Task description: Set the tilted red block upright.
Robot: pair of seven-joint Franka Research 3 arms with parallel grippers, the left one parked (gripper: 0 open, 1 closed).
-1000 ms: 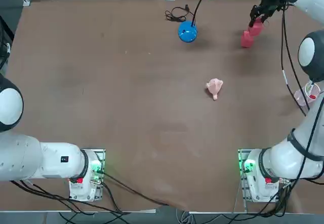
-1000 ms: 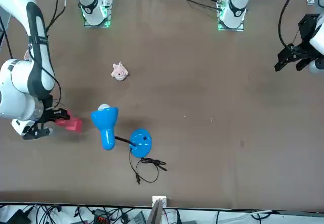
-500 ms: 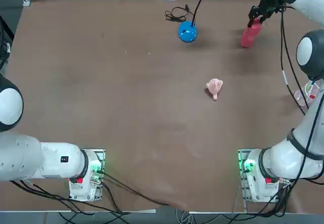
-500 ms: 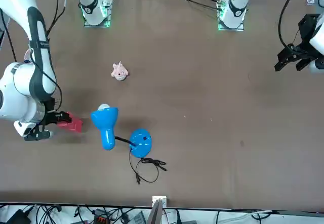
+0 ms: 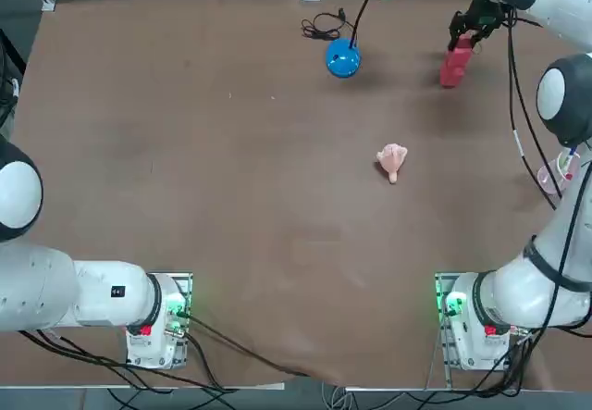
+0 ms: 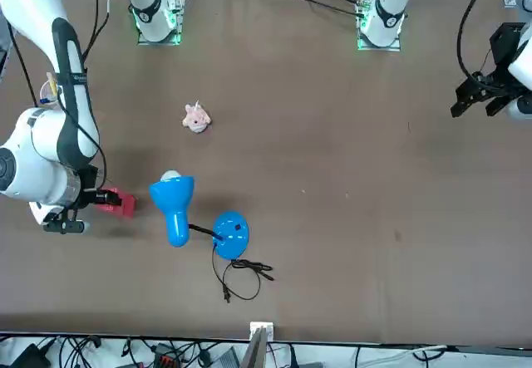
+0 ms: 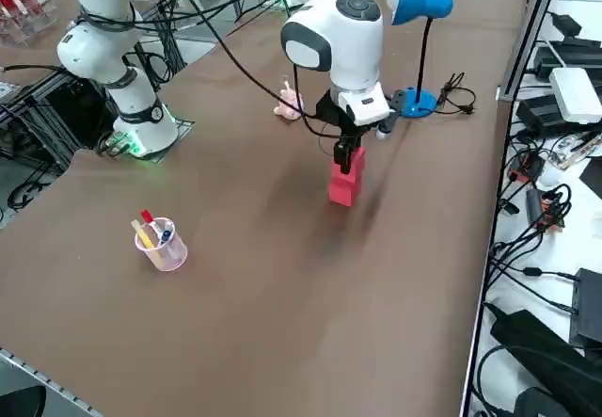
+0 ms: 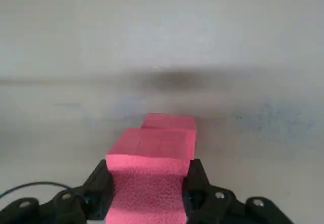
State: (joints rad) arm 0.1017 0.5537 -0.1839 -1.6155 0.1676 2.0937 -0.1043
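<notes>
- We see the red block [image 7: 344, 177] near the far right corner of the table [image 5: 231, 197], with its lower end down and close to vertical in the right side view, though it may lean a little.
- The right gripper [image 7: 347, 140] is clamped shut on the block's upper end; in the wrist view the block [image 8: 151, 168] sits squeezed between the two dark fingers [image 8: 99, 186].
- We judge the task nearly finished: the block looks raised, and what remains is to square it on its base, let go and pull clear without knocking it.
- We cannot tell whether its base lies flat on the table or hangs just above; no view shows that contact line.
- In the front view the arm covers most of the block [image 6: 119, 203], and from overhead the gripper hides its top.
- The blue lamp [image 7: 418, 3] stands along the far edge, well apart; the pink toy [image 5: 392, 160] lies nearer the middle, and the clear cup [image 7: 162, 243] sits by the right edge.
</notes>
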